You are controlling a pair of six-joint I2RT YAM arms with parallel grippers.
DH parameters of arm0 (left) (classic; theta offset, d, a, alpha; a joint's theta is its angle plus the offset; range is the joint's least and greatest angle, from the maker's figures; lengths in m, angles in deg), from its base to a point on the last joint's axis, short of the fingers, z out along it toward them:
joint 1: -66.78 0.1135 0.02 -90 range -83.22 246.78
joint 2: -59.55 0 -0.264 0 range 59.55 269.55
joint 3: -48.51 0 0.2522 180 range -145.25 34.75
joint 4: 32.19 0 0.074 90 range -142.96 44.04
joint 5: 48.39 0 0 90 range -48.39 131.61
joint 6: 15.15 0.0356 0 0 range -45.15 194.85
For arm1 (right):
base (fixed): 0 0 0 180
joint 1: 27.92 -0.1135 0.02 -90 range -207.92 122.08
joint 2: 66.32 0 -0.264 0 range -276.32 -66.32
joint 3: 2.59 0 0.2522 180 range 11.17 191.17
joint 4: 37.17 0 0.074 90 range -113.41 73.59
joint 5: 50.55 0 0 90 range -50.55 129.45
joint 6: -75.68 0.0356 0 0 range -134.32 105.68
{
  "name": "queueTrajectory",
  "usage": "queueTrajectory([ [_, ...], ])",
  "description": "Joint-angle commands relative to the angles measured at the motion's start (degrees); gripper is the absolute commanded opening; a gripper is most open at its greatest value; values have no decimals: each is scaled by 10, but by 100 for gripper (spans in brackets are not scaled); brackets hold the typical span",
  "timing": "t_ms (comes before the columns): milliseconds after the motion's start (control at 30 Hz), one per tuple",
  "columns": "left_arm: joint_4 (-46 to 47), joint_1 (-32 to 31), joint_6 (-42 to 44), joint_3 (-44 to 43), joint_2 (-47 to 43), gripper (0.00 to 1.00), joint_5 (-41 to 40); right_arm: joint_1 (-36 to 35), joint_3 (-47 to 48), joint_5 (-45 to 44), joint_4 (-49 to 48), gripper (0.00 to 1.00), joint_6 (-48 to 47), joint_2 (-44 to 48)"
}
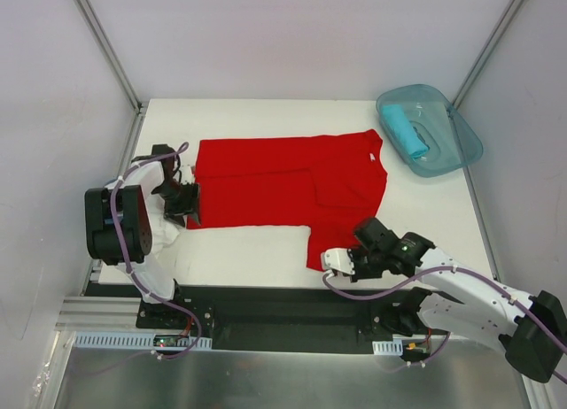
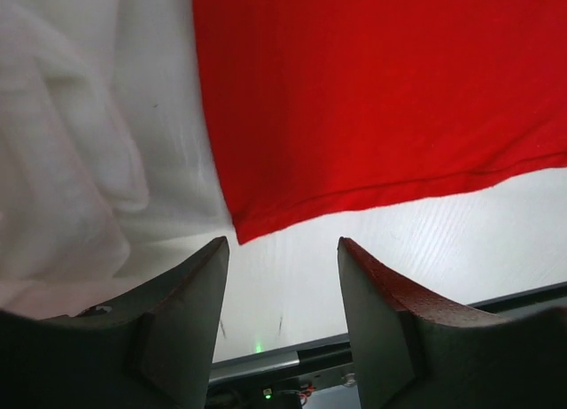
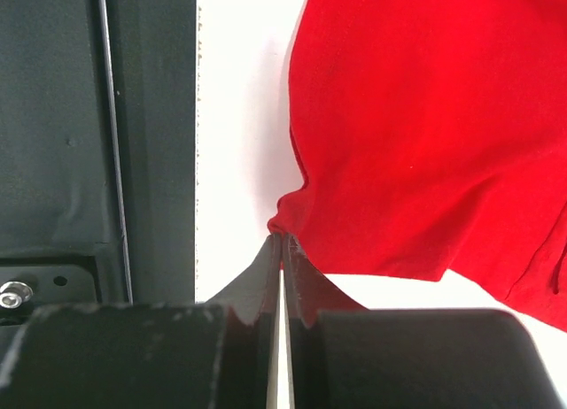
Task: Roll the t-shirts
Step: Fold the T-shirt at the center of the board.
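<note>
The bright red t-shirt lies spread flat on the white table, its far part folded over. My right gripper is shut on the shirt's near right corner; in the right wrist view the tips pinch a small fold of red cloth. My left gripper is open at the shirt's near left corner. In the left wrist view the red corner lies just beyond the fingertips, untouched. A white t-shirt lies bunched to its left, beside the left arm.
A translucent teal tub stands at the back right with a rolled turquoise shirt in it. The black mounting rail runs along the table's near edge, close to the right gripper. Frame posts stand at the back corners.
</note>
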Motion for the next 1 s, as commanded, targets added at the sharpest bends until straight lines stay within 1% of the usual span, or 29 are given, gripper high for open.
queueTrajectory([
  [0, -2, -28, 5, -16, 33, 51, -29, 11, 9, -2, 10, 1, 18, 7],
  [267, -5, -37, 6, -19, 43, 48, -68, 22, 12, -11, 12, 1, 22, 5],
  [333, -7, -42, 8, -17, 43, 43, -75, 24, 14, -15, 12, 1, 25, 3],
  [367, -7, -43, 10, -16, 44, 39, -72, 25, 15, -16, 12, 1, 28, 3],
  [400, -7, -44, 12, -15, 45, 33, -67, 27, 16, -19, 11, 1, 32, 1],
  [433, -8, -43, 13, -16, 46, 19, -63, 31, 19, -28, 10, 1, 34, 0],
  [500, -13, -51, 14, -20, 44, 9, -54, 39, 26, -51, 10, 1, 51, -4],
  [533, -16, -54, 16, -29, 43, 3, -49, 55, 37, -60, 10, 1, 61, -8],
  [567, -21, -58, 18, -34, 37, 0, -45, 67, 46, -68, 10, 1, 82, -10],
  [600, -24, -62, 22, -38, 35, 0, -45, 83, 57, -74, 12, 1, 93, -13],
  [633, -27, -65, 28, -48, 29, 0, -45, 118, 84, -70, 22, 1, 100, -19],
  [733, -43, -68, 32, -70, 22, 0, -42, 172, 124, -72, 31, 1, 121, -29],
  [767, -47, -69, 32, -76, 19, 0, -41, 182, 150, -75, 31, 1, 125, -31],
  [867, -59, -68, 29, -104, 7, 0, -33, 201, 188, -104, 12, 1, 130, -32],
  [967, -67, -69, 25, -137, 2, 0, -31, 222, 211, -131, -8, 1, 132, -34],
])
